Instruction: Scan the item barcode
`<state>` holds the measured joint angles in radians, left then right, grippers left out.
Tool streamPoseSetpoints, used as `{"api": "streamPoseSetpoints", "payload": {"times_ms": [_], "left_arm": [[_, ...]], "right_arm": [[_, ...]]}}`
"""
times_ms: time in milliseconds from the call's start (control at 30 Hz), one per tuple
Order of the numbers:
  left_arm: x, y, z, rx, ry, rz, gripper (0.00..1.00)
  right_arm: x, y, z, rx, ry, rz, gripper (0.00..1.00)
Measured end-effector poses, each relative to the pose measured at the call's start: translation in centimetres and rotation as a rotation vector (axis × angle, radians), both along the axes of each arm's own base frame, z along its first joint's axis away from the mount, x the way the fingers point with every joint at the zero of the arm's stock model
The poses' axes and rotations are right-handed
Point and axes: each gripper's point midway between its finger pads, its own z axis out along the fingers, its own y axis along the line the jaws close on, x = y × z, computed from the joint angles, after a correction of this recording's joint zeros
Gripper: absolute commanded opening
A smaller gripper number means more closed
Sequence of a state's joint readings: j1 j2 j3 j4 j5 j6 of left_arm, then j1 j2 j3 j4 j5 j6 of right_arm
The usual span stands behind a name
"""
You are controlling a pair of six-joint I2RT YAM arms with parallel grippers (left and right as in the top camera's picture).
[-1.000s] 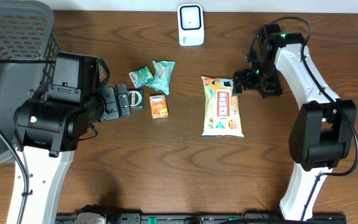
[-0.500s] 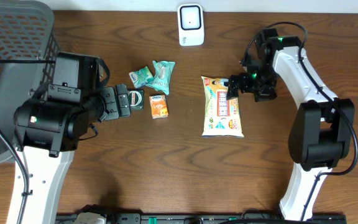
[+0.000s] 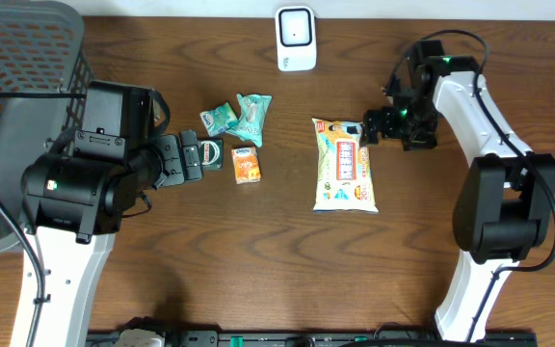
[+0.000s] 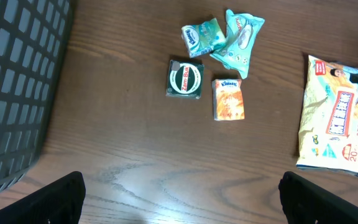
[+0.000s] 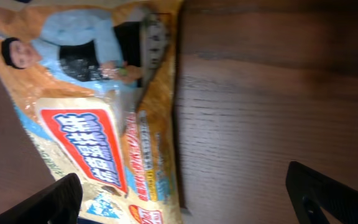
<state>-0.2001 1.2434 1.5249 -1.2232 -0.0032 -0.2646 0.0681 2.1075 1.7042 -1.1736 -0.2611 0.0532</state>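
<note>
right fingers (image 5: 328, 196) spread wide, holding nothing. One orange pack (image 3: 345, 166) lies flat on the tabletop (image 3: 258, 251), its top corner just beside them. left fingers (image 4: 48, 199) wide, empty. Ahead of those: two teal packets (image 4: 202, 36), one orange box (image 4: 229, 99), one dark square packet (image 4: 185, 79). One white scanner (image 3: 296, 39) further off.

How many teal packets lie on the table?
2. The smaller teal packet lies beside the larger teal packet, both near the orange box. None appears hidden.
</note>
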Motion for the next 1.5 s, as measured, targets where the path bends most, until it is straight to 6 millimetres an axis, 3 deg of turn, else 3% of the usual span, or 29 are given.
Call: {"api": "streamPoseSetpoints", "payload": {"times_ms": [167,300,433,667,733,800,833,1000,1200,1333,1500], "left_arm": [[0.0,0.0,0.0,0.0,0.0,0.0,0.98],[0.0,0.0,0.0,0.0,0.0,0.0,0.98],[0.0,0.0,0.0,0.0,0.0,0.0,0.98],[0.0,0.0,0.0,0.0,0.0,0.0,0.98],[0.0,0.0,0.0,0.0,0.0,0.0,0.98],[0.0,0.0,0.0,0.0,0.0,0.0,0.98],[0.0,0.0,0.0,0.0,0.0,0.0,0.98],[0.0,0.0,0.0,0.0,0.0,0.0,0.98],[0.0,0.0,0.0,0.0,0.0,0.0,0.98],[0.0,0.0,0.0,0.0,0.0,0.0,0.98],[0.0,0.0,0.0,0.0,0.0,0.0,0.98]], "right_arm": [[-0.3,0.4,-0.7,0.031,0.001,0.011,0.99],[-0.9,1.3,-2.6,0.091,0.005,0.018,0.99],[-1.7,3.1,-4.2,0.208,-0.003,0.031,0.92],[-0.8,6.0,-4.1,0.383,-0.112,0.025,0.76],[-1.0,6.9,-4.2,0.412,-0.124,0.029,0.56],[-1.5,7.7,-4.7,0.42,-0.115,0.032,0.08],[-2.1,8.2,-5.2,0.417,-0.094,0.03,0.01],[-2.5,9.3,-5.1,0.453,-0.075,0.03,0.01],[-2.2,8.9,-4.6,0.421,-0.063,0.016,0.01],[-1.4,7.0,-3.4,0.315,-0.098,-0.004,0.01],[-0.5,3.4,1.1,0.064,-0.249,-0.016,0.01]]}}
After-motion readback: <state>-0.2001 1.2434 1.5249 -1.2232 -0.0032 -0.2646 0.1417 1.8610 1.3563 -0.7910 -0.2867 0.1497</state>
